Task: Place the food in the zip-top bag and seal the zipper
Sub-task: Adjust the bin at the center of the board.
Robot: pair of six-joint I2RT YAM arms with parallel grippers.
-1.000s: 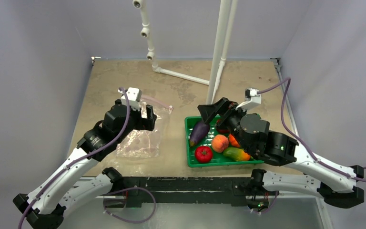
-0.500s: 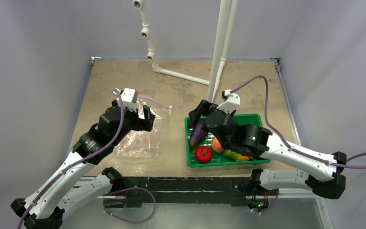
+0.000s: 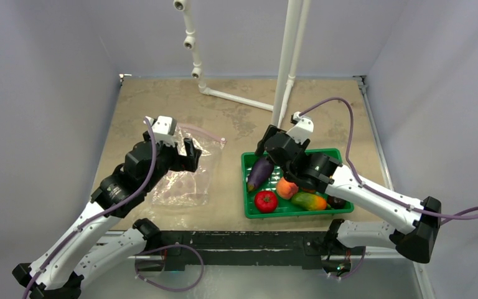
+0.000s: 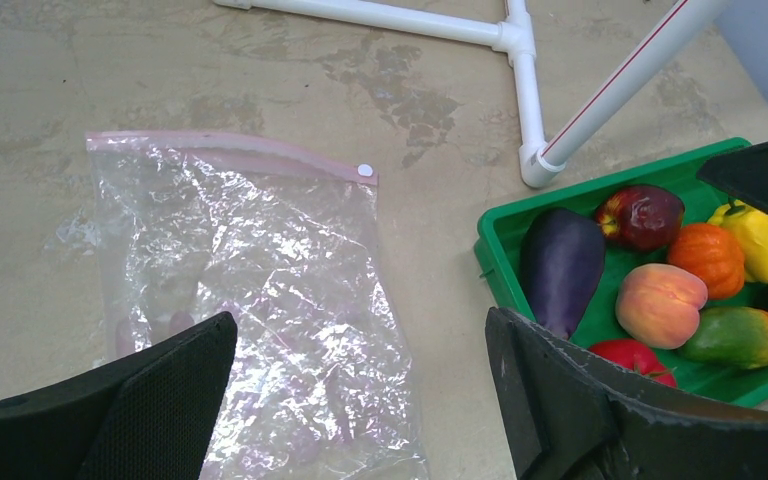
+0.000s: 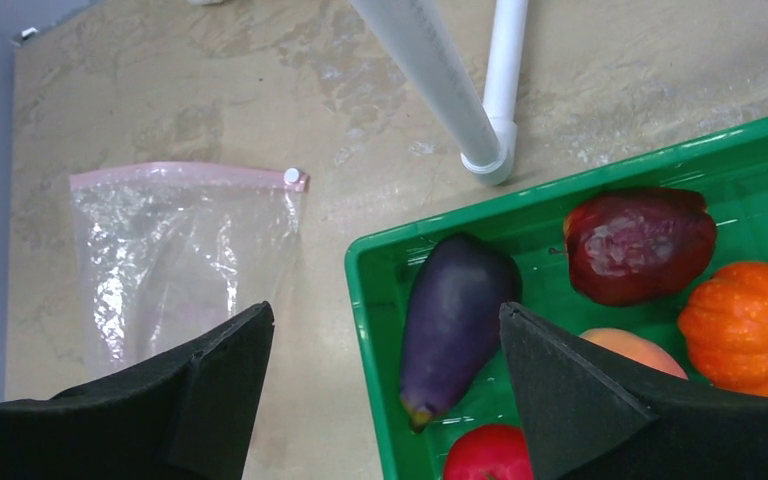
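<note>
Top external: black rail point(image 3: 236, 240) runs along the near table edge; just past it the left gripper point(image 4: 358, 320) is spread wide, holding nothing, over the zip-top bag point(image 3: 183, 177). Bag lies flat on the tan mottled table point(image 3: 155, 103), pink zipper point(image 4: 230, 150) on its far edge. To the right, the right gripper point(image 5: 385, 310) gapes, empty, above the green tray point(image 3: 247, 187). The food is all in the tray: eggplant point(image 3: 259, 172), tomato point(image 3: 266, 200), peach point(image 3: 286, 187), mango point(image 3: 308, 200), pepper point(image 4: 760, 240). Farther back a white pipe frame point(image 3: 286, 62) stands on the table, then plain pale grey walls point(image 3: 50, 62)
</note>
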